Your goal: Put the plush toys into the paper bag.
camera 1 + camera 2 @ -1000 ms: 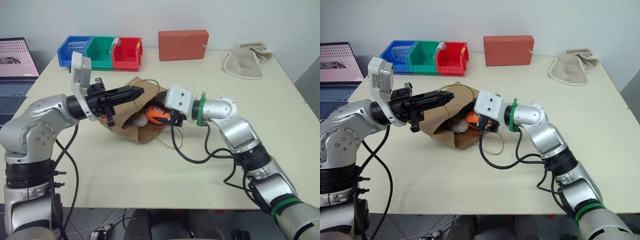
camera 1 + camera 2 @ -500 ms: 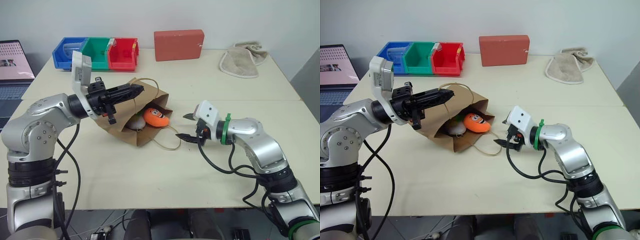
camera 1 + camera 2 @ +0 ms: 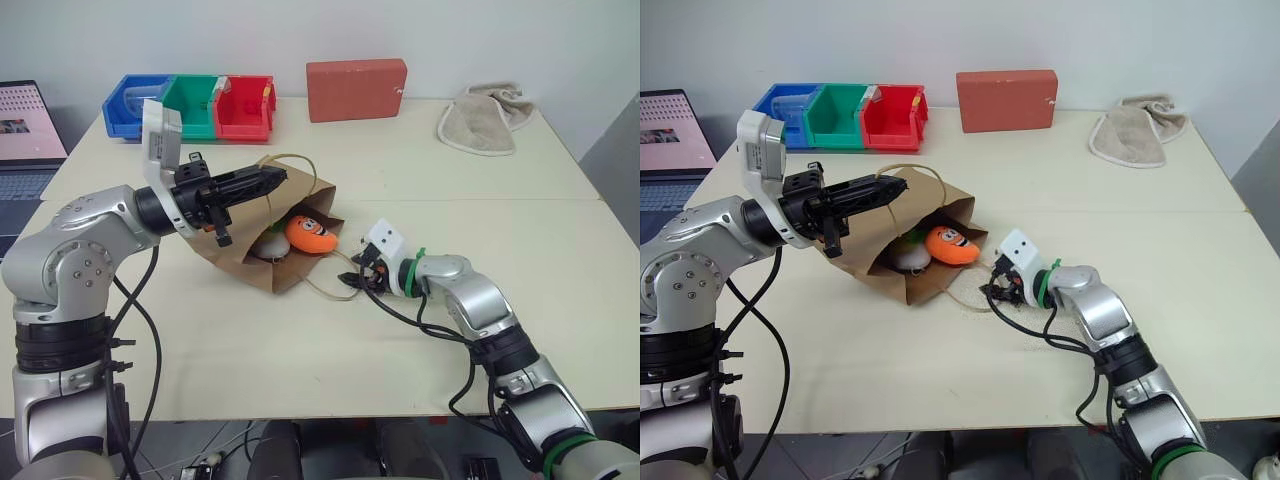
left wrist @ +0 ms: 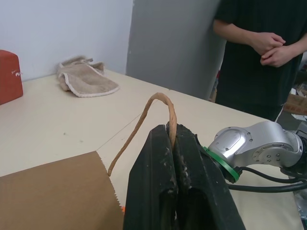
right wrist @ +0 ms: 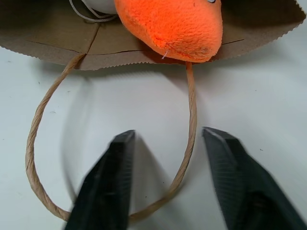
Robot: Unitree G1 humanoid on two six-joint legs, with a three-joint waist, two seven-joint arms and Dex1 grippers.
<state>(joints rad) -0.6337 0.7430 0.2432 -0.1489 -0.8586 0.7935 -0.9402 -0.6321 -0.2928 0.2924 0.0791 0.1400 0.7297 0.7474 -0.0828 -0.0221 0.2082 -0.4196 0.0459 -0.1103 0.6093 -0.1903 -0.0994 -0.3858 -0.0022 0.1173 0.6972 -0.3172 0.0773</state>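
— left eye view first: what's in the containers?

— the paper bag (image 3: 262, 245) lies on its side on the table (image 3: 420, 170), mouth toward my right arm. the orange carrot toy (image 3: 311, 234) sits in the mouth, with the white toy (image 3: 272, 245) just beside it, deeper in. at the far edge stand a blue bin (image 3: 130, 103), a green bin (image 3: 190, 103) and a red bin (image 3: 244, 104) in a row; i cannot tell what they hold.

— and your grippers?

— my left gripper (image 3: 270, 181) is pinched tight on the bag's upper loop handle (image 4: 158, 103), holding that side of the mouth up off the table. my right gripper (image 5: 168, 182) is low over the table just outside the bag's mouth, fingers (image 5: 112, 177) parted and holding nothing. the lower loop handle (image 5: 38, 143) lies flat on the table and curves between them. i cannot tell if they touch it.

— the room?

— pale table, with a red block (image 3: 356, 88) and a beige towel (image 3: 485, 120) at the back, a laptop (image 3: 28, 130) off to my left, and a person (image 4: 259, 52) in dark clothes standing past the table, hands (image 4: 271, 48) clasped.
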